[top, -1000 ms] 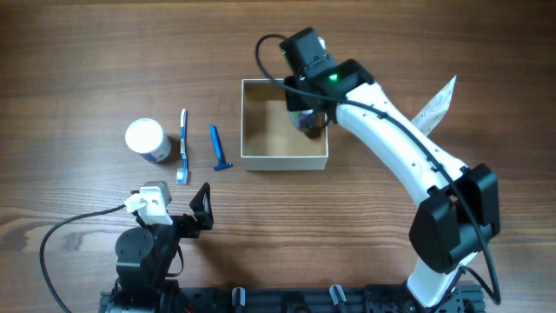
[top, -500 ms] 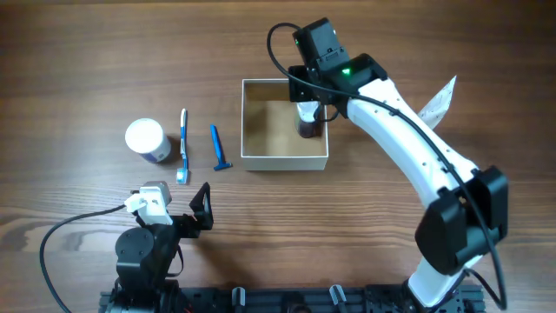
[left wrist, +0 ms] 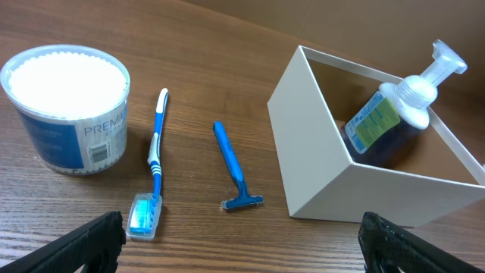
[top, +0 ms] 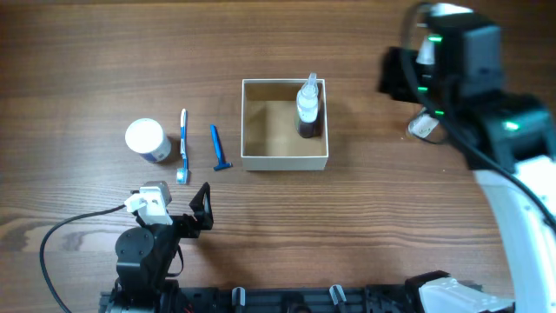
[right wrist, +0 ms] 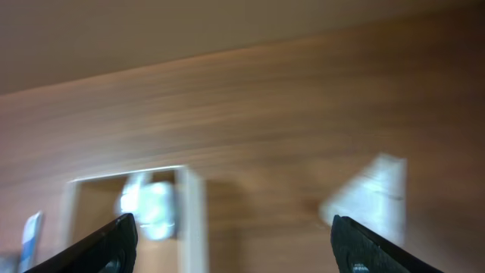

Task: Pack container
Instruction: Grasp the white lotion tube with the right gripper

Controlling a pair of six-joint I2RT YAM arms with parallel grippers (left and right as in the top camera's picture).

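Observation:
The container [top: 284, 160] is a square white-walled box with a tan inside at the table's middle. A pump bottle [top: 307, 106] with dark liquid stands in its right half; it also shows in the left wrist view [left wrist: 390, 115]. A blue toothbrush [top: 183, 144], a blue razor [top: 218, 148] and a round white jar [top: 146, 139] lie left of the box. My right gripper [right wrist: 236, 243] is open and empty, high above the table right of the box; its view is blurred. My left gripper [left wrist: 244, 243] is open and empty, low near the front edge.
A white sachet [top: 424, 124] lies on the table right of the box, partly under my right arm [top: 486, 87]. It shows blurred in the right wrist view [right wrist: 371, 189]. The left arm's base [top: 148, 252] and cable sit at the front left.
My right gripper let go of the pump bottle inside the box, rose and swung away to the right. The bottle now stands alone. The left arm has not moved.

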